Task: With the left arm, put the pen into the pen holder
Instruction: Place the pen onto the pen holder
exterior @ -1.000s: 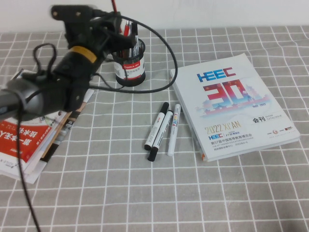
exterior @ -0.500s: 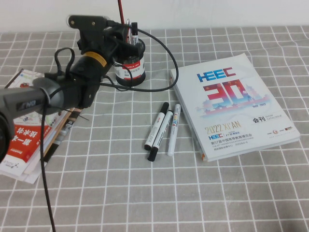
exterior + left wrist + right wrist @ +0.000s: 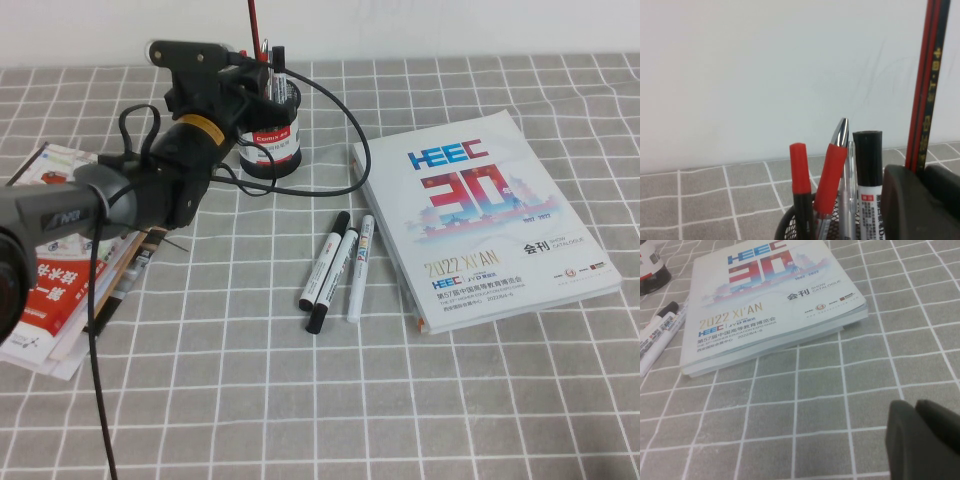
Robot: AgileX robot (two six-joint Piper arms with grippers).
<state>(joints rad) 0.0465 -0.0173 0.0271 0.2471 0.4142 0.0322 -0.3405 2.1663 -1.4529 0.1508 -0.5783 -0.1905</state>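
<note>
The left gripper [image 3: 250, 70] held the pen [image 3: 254, 25] tight and upright, its lower end already in the pen holder [image 3: 270, 140]. The right gripper [image 3: 925, 440] waited far away, fingers unclear.

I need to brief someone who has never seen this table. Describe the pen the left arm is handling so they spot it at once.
Start at the small black wire-mesh pen holder with the red-and-white label, at the table's far edge beside the white wall. The left gripper is at its rim; the right gripper hovers near the catalogue. The long thin dark-red pen stands upright there, rising far above the shorter red-capped and black-capped pens.
</note>
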